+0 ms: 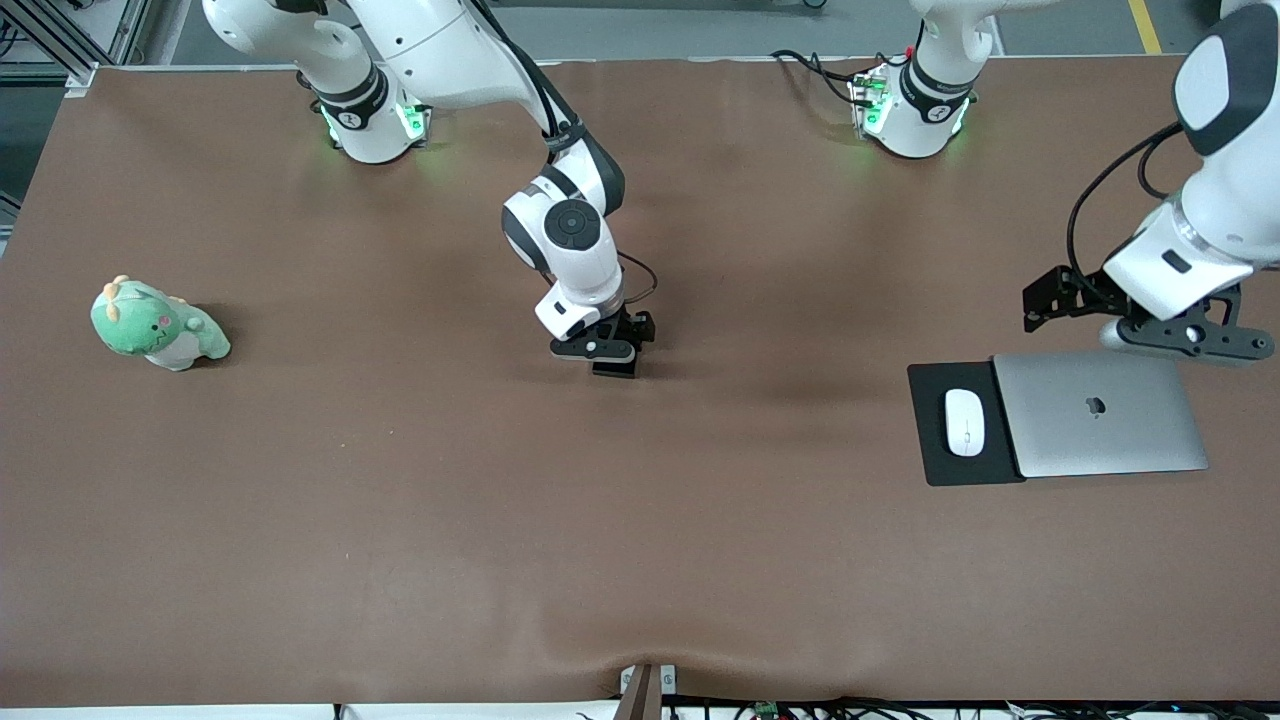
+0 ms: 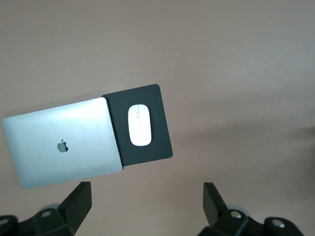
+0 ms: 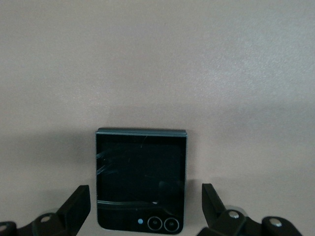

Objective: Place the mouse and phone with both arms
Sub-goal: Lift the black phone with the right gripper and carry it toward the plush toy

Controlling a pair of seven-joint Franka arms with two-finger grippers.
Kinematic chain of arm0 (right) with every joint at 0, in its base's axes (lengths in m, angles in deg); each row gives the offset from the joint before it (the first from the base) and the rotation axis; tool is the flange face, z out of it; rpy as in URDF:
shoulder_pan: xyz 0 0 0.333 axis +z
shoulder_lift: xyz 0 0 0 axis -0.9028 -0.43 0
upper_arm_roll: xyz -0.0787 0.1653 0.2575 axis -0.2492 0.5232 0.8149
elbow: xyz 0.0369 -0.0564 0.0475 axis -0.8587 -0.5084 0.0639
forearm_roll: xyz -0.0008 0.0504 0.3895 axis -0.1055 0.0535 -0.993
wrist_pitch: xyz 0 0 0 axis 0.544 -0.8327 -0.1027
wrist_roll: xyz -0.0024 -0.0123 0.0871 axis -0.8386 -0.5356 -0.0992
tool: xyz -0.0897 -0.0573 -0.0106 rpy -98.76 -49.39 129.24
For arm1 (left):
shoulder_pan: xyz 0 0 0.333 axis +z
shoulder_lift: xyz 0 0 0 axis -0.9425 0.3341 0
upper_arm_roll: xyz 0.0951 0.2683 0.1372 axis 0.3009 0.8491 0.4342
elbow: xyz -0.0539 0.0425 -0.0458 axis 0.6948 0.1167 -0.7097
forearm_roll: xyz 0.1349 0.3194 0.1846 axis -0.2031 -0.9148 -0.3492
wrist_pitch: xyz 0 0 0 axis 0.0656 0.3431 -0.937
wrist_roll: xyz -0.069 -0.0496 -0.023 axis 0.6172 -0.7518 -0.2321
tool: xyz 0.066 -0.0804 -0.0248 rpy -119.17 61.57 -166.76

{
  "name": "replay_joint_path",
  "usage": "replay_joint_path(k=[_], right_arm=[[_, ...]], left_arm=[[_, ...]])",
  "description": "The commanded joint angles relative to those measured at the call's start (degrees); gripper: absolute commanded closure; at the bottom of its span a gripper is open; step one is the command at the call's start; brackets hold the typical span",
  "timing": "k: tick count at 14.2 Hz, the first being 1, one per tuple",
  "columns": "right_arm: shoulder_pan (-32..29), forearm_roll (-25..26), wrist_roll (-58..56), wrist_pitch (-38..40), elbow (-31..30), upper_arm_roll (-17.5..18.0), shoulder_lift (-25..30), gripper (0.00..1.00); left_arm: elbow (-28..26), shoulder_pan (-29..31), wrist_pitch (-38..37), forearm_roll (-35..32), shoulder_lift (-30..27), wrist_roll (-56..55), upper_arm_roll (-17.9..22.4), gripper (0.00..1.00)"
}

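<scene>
The white mouse (image 1: 965,421) lies on a black mat (image 1: 935,460) toward the left arm's end of the table. In the left wrist view the mouse (image 2: 139,125) rests in the middle of the mat (image 2: 158,147). My left gripper (image 1: 1190,338) hangs open and empty (image 2: 146,204) above the table beside the laptop's edge, apart from the mouse. The black phone (image 3: 140,179) lies flat on the table's middle. My right gripper (image 1: 612,360) is low over it, open (image 3: 145,209), one finger on each side of the phone, not closed on it. In the front view the gripper mostly hides the phone.
A closed silver laptop (image 1: 1100,415) lies partly on the mat beside the mouse and also shows in the left wrist view (image 2: 61,142). A green plush toy (image 1: 158,325) sits toward the right arm's end of the table. The table is covered in brown cloth (image 1: 640,520).
</scene>
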Motion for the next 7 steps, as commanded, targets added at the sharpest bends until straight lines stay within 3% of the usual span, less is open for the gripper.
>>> replay_joint_path(k=[1, 4, 5, 6, 7], right_arm=[[2.0, 1.2, 2.6, -0.2, 1.9, -1.5, -2.2, 0.00], [2.2, 2.5, 3.4, -0.2, 3.0, -1.9, -3.1, 0.00], [2.2, 3.2, 3.5, -0.2, 2.9, -1.9, -3.1, 0.00], [2.2, 3.8, 3.4, -0.1, 2.9, -2.0, -3.1, 0.08], [2.2, 4.3, 3.3, 0.0, 2.9, -2.0, -3.0, 0.51]], left_arm=[[0.1, -6.6, -3.2, 1.0, -2.1, 0.2, 6.1, 0.00], [0.1, -15.3, -4.6, 1.2, -3.3, -0.7, 14.0, 0.00], [0.1, -16.6, -4.9, 1.1, -3.3, -2.4, 14.6, 0.00], [0.2, -16.5, -4.9, 1.1, -3.2, -3.5, 14.3, 0.00], [0.3, -16.4, -4.9, 1.1, -3.2, -3.6, 14.0, 0.00]])
